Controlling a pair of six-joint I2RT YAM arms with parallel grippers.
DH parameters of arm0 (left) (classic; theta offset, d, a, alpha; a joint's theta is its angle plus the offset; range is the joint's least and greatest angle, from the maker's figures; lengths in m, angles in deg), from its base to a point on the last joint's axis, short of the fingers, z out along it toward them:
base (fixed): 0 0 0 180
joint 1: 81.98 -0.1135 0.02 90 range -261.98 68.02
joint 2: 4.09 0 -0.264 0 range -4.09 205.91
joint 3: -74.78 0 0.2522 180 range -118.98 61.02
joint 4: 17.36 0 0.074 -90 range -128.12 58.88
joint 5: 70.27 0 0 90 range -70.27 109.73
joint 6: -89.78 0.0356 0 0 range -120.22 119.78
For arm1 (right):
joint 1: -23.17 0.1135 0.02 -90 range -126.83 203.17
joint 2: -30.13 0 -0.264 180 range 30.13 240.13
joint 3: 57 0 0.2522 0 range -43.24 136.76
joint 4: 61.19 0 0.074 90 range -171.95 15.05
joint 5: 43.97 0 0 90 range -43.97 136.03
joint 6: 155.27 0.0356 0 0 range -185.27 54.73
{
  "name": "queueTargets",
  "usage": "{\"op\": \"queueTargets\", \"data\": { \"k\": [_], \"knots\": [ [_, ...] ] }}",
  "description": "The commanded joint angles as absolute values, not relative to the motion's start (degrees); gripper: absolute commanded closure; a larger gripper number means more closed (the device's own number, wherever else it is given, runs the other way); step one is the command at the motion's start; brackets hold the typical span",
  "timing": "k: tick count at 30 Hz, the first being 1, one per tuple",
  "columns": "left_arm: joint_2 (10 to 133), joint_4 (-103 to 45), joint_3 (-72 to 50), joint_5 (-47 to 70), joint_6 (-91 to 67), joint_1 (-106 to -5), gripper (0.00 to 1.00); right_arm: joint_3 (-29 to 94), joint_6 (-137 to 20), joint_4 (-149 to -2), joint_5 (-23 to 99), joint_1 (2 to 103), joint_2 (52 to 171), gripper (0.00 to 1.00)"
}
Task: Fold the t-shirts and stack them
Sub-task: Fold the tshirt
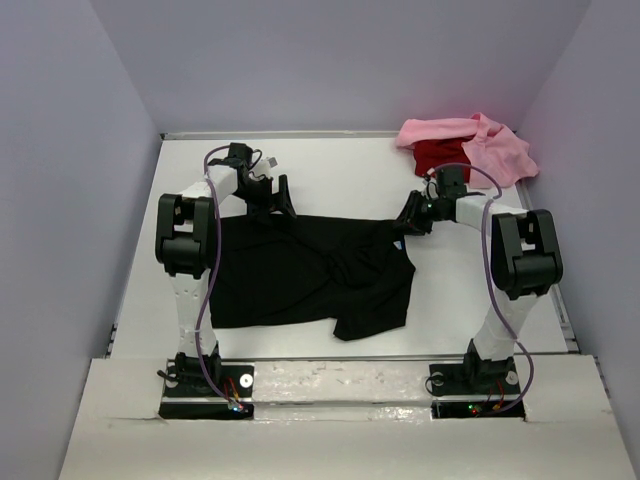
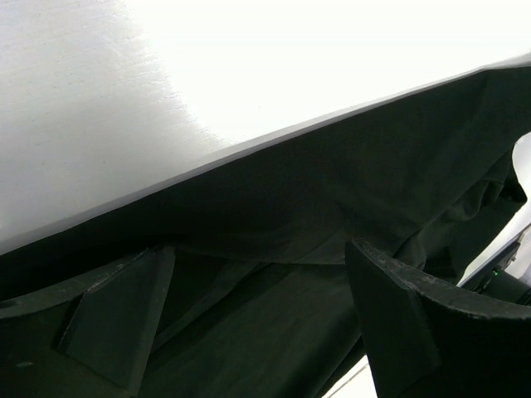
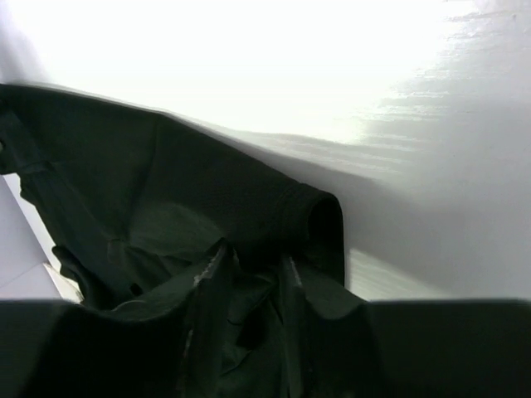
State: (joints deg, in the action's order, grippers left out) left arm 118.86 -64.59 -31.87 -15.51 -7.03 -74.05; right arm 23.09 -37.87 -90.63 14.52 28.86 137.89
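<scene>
The black t-shirt [image 1: 300, 275] lies spread and rumpled in the middle of the white table [image 1: 340, 170], its small light label [image 1: 397, 243] near the far right corner. My left gripper [image 1: 276, 200] is at the shirt's far left edge; in the left wrist view [image 2: 257, 323] its fingers [image 2: 398, 323] stand wide apart over the black cloth [image 2: 373, 182]. My right gripper [image 1: 411, 214] is at the far right corner, shut on a fold of the black shirt [image 3: 166, 182] in the right wrist view [image 3: 249, 282]. The pink t-shirt [image 1: 490, 145] and the red t-shirt [image 1: 432, 156] lie bunched at the back right.
Lilac walls close the table on the left, back and right. The arm bases [image 1: 205, 385] stand on the near edge. The pink and red heap lies just behind my right arm's wrist.
</scene>
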Motion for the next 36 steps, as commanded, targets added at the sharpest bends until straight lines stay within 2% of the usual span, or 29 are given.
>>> {"op": "queueTargets", "data": {
  "k": [1, 4, 5, 18, 28, 30, 36],
  "knots": [
    [119.48, -67.86, -33.03, -13.49, -5.84, -73.89, 0.01, 25.06, -38.29, -86.56, 14.83, 29.14, 138.76, 0.67],
    [119.39, -67.86, -33.03, -13.40, -5.76, -73.89, 0.01, 25.67, -37.58, -86.03, 14.56, 29.14, 139.29, 0.86],
    [119.39, -67.86, -33.03, -13.40, -5.84, -73.89, 0.01, 26.02, -37.23, -86.03, 14.56, 29.14, 139.46, 1.00],
    [119.66, -67.95, -33.64, -13.66, -6.11, -73.89, 0.01, 42.00, -34.51, -90.59, 12.89, 29.14, 146.23, 1.00],
    [118.78, -68.30, -33.03, -13.49, -5.49, -73.89, 0.01, 49.66, -31.96, -91.91, 11.14, 29.14, 153.35, 1.00],
    [118.69, -68.30, -32.94, -13.49, -5.40, -73.80, 0.01, 49.67, -32.04, -91.91, 11.13, 29.14, 153.53, 0.91],
    [118.78, -68.39, -33.11, -13.75, -5.40, -73.89, 0.01, 50.28, -32.31, -91.83, 10.70, 29.14, 154.32, 0.87]
  ]
}}
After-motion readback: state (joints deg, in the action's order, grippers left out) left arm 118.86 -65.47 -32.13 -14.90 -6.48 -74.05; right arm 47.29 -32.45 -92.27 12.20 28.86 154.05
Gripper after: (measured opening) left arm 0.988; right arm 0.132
